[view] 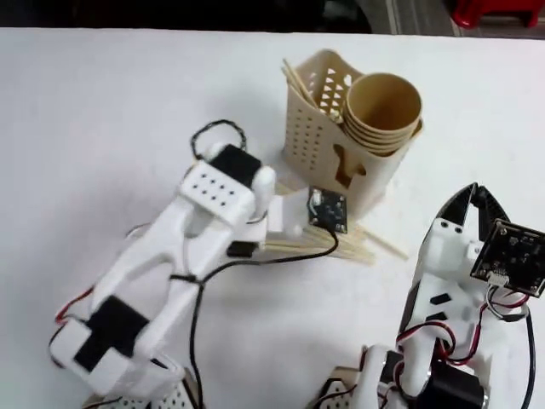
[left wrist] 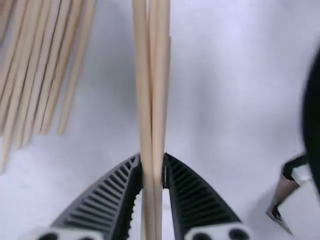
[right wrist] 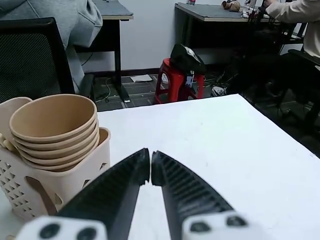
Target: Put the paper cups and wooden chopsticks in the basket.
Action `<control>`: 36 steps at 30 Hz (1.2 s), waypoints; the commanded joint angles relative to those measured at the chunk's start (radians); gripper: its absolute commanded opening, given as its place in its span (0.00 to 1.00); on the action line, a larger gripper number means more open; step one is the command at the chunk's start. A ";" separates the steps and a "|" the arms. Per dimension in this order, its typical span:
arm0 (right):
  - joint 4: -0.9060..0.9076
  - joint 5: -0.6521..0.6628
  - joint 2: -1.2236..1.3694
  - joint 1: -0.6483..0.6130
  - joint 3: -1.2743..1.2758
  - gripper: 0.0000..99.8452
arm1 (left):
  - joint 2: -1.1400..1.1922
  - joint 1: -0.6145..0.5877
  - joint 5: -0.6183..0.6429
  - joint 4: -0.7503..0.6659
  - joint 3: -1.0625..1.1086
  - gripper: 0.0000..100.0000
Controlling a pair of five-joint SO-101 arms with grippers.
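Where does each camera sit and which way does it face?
High view: above the white table, looking down on white left arm, right arm, beige perforated plastic basket.
Left wrist view: on its arm, facing down; left pincer grips pale wooden chopsticks.
Right wrist view: on its arm, facing level over the table; shut right pincer.
Shared by high and right: stacked beige paper cups.

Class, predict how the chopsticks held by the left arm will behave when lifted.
The chopsticks look thin and straight, so they are probably light and stiff. Several sit pinched together between the jaws, so one may pivot or slip out. If dropped, they would likely roll.
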 commanded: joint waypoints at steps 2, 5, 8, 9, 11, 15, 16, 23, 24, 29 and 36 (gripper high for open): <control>-0.024 -0.006 -0.007 0.015 -0.003 0.02 | -0.174 -0.045 -0.005 0.098 -0.015 0.02; -0.024 -0.006 -0.007 0.015 -0.003 0.02 | -0.226 -0.094 -0.006 0.109 -0.014 0.02; -0.024 -0.006 -0.007 0.015 -0.003 0.02 | -0.282 -0.127 -0.006 0.109 0.037 0.02; -0.024 -0.006 -0.007 0.015 -0.003 0.02 | -0.305 -0.128 -0.006 0.109 0.061 0.02; -0.024 -0.006 -0.007 0.015 -0.003 0.02 | -0.355 -0.125 -0.008 0.107 0.112 0.02; -0.024 -0.006 -0.007 0.015 -0.003 0.02 | -0.467 -0.127 0.002 0.098 0.150 0.02; -0.024 -0.006 -0.007 0.015 -0.003 0.02 | -0.495 -0.127 0.006 0.098 0.149 0.02; -0.024 -0.006 -0.007 0.015 -0.002 0.02 | -0.596 -0.119 0.132 0.000 0.147 0.02; -0.024 -0.006 -0.007 0.015 -0.002 0.02 | -0.598 -0.119 0.153 -0.020 0.147 0.02; -0.024 -0.006 -0.007 0.015 0.008 0.02 | -0.598 -0.119 0.282 -0.160 0.147 0.02; -0.024 -0.006 -0.007 0.015 0.008 0.02 | -0.591 -0.119 0.433 -0.316 0.064 0.02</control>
